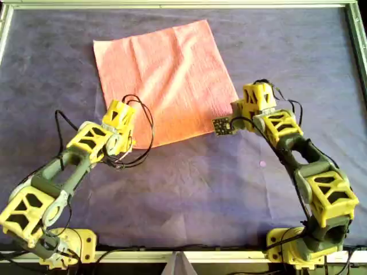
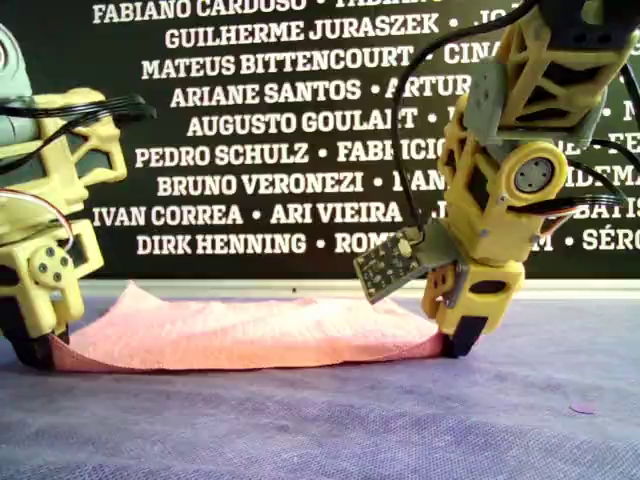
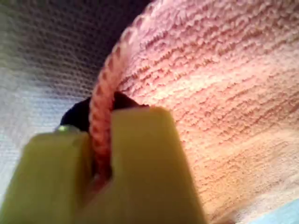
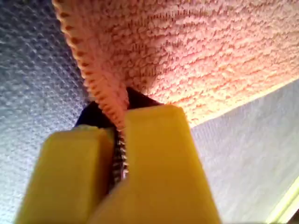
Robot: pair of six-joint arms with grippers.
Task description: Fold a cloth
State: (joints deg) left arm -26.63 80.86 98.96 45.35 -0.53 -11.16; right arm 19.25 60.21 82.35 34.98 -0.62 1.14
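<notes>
Jaws of left gripper [image 3: 100, 154] pressed together on cloth [image 3: 224, 93] edge, left wrist view. Right wrist view: right gripper [image 4: 119, 163] jaws likewise pinching cloth [image 4: 196, 51] edge. Overhead view: cloth [image 1: 166, 77] spread near worktop [image 1: 195, 195] far edge; left gripper [image 1: 123, 137] and right gripper [image 1: 235, 112] at its two near corners. Exterior view: cloth [image 2: 250, 335] near edge raised slightly at both corners.

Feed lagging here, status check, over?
Left gripper shut on cloth corner. Right gripper shut on opposite near corner. Cloth unfolded on table. Nothing obstructing.
</notes>
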